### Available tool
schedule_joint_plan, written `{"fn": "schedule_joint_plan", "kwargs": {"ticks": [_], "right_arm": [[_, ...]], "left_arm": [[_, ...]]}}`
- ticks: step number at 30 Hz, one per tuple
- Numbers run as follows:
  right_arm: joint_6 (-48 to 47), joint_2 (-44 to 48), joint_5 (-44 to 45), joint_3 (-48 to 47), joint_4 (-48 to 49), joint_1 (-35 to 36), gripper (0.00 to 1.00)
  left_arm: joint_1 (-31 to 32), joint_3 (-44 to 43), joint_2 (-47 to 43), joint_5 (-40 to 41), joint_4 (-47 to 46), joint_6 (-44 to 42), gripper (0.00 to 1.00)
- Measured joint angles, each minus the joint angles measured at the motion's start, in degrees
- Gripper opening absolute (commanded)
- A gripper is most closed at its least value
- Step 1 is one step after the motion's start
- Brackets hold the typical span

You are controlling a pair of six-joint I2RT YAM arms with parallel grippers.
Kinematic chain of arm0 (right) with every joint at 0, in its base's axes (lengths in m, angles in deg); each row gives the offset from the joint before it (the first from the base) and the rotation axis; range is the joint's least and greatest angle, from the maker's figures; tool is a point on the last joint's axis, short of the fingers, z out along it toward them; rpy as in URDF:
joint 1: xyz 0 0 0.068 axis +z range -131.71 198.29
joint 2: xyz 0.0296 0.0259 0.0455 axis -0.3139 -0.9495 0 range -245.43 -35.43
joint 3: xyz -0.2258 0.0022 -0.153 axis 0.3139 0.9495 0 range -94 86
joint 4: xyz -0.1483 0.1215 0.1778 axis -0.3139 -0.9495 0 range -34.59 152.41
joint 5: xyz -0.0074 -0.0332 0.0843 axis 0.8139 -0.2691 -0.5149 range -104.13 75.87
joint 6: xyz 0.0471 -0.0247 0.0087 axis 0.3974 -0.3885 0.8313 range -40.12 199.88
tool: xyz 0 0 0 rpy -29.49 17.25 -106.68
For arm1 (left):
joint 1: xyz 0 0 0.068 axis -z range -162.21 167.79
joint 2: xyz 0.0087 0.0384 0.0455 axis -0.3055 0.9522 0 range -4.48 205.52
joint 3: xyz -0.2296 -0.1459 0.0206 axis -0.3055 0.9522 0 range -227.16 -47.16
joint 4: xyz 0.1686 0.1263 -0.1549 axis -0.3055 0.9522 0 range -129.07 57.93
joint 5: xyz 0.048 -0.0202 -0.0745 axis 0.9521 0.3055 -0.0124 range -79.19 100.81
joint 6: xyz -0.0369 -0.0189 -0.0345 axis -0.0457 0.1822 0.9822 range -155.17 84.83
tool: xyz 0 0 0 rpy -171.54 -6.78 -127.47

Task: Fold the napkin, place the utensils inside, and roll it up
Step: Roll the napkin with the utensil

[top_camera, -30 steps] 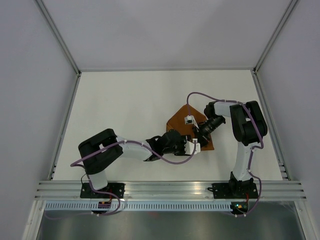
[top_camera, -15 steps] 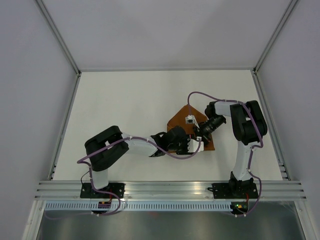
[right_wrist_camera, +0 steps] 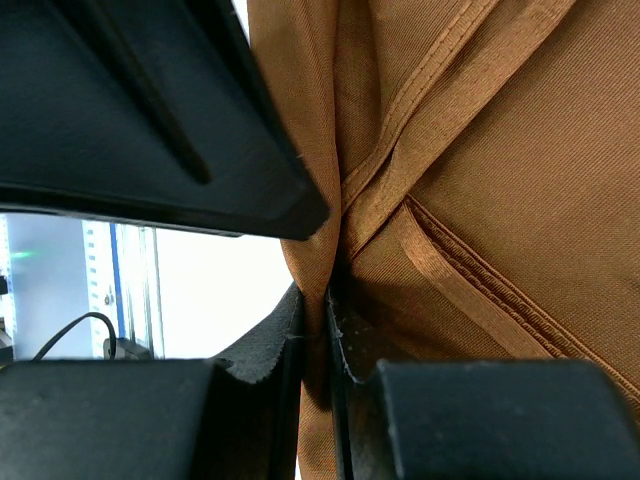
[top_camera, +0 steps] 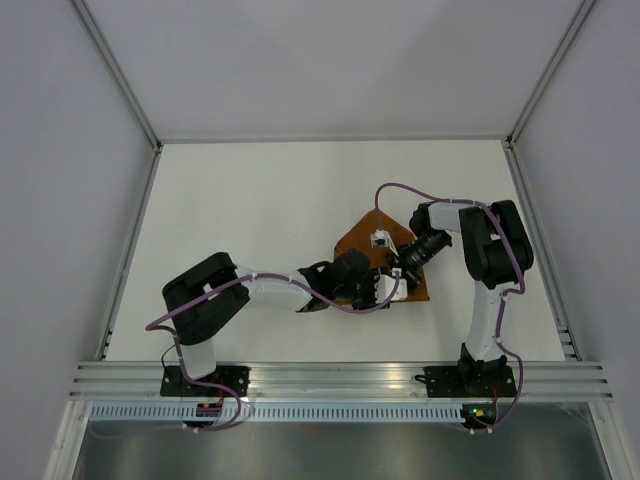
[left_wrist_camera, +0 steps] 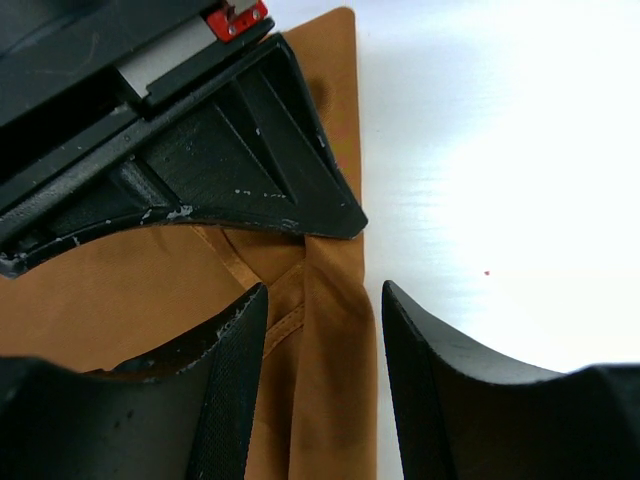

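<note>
The rust-orange napkin (top_camera: 358, 242) lies folded into a small pointed shape right of the table's middle. My right gripper (top_camera: 394, 268) is shut on a raised fold of the napkin (right_wrist_camera: 500, 150), and the cloth is pinched between its pads (right_wrist_camera: 315, 330). My left gripper (top_camera: 388, 287) is open at the napkin's near edge. Its fingers (left_wrist_camera: 228, 380) straddle a ridge of the cloth (left_wrist_camera: 335, 330) without closing on it, right beside the right gripper's black body (left_wrist_camera: 200, 150). The teal-handled knife is not visible in any view.
The white tabletop (top_camera: 250, 210) is ringed by grey walls and an aluminium frame. A rail (top_camera: 340, 378) runs along the near edge. Both arms crowd together over the napkin, with purple cables looping beside them.
My left gripper has moved slightly at the napkin's near edge and its elbow has shifted. The right gripper has kept its hold in nearly the same place.
</note>
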Motion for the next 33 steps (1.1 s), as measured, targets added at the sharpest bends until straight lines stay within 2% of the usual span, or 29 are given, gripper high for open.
{"fn": "schedule_joint_plan", "kwargs": {"ticks": [10,15,33], "right_arm": [[0.0,0.0,0.0,0.0,0.0,0.0,0.18],[0.0,-0.2,0.0,-0.2,-0.3,0.0,0.18],[0.0,-1.0,-0.1,-0.9,-1.1,-0.1,0.18]], "left_arm": [[0.0,0.0,-0.3,-1.4,1.1,2.3,0.56],[0.0,0.2,0.3,0.6,0.9,2.3,0.61],[-1.9,-1.4,3.9,0.5,0.2,3.2,0.61]]}}
